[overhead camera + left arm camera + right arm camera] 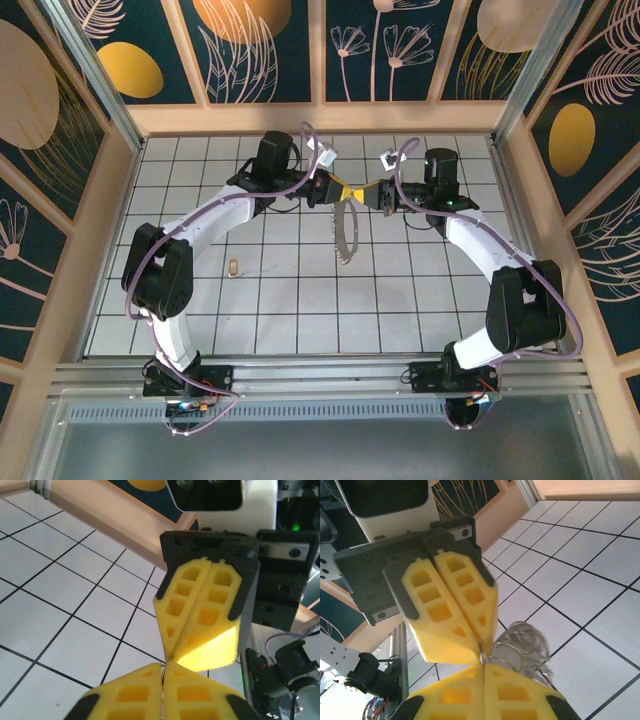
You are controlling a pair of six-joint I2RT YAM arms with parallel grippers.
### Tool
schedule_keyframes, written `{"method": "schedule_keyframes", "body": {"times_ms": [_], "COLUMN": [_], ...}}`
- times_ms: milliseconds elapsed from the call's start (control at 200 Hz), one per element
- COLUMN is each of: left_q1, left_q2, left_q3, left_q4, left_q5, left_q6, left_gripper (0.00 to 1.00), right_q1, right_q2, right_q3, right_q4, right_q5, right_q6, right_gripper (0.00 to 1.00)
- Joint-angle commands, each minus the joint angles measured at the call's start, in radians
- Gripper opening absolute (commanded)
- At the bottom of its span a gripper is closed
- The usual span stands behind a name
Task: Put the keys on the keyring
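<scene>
Silvery keyring [346,232] hangs long and narrow from where the left gripper [346,189] and right gripper [361,190] meet tip to tip above the tiled tabletop [300,310], both pressed together, pinching its top; the brass key [233,267] lies well apart, leftward

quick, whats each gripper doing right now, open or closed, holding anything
left gripper: jaws closed, pinching the keyring
right gripper: jaws closed on the keyring too
</scene>
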Motion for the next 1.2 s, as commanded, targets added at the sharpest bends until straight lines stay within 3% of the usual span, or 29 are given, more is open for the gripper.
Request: {"method": "schedule_keyframes", "body": {"times_ms": [0,235,360,535,951,1101,1196], "left_q1": [-0.009,-0.008,-0.009,-0.009,-0.009,-0.008,-0.009], "left_q2": [0.009,-0.006,-0.032,-0.076,-0.21,-0.242,-0.254], "left_q3": [0.023,-0.003,-0.031,-0.076,-0.262,-0.314,-0.322], "left_q4": [-0.015,0.028,0.068,0.141,0.402,0.458,0.467], "left_q5": [0.023,0.009,-0.058,-0.138,-0.364,-0.396,-0.407], "left_q6": [0.015,-0.001,-0.016,-0.037,-0.054,-0.06,-0.067], "left_gripper": [0.0,0.0,0.0,0.0,0.0,0.0,0.0], "right_q1": [0.012,0.014,-0.004,-0.047,-0.045,-0.019,-0.013], "right_q2": [-0.002,-0.002,-0.023,-0.108,-0.232,-0.256,-0.263], "right_q3": [0.052,0.054,0.04,-0.055,-0.27,-0.273,-0.269], "right_q4": [0.04,0.057,0.067,0.163,0.321,0.273,0.274], "right_q5": [-0.039,-0.019,0.004,0.069,0.427,0.507,0.487], "right_q6": [-0.017,0.009,0.034,0.139,0.434,0.421,0.404], "right_gripper": [0.0,0.0,0.35,0.49,0.56,0.64,0.64]}}
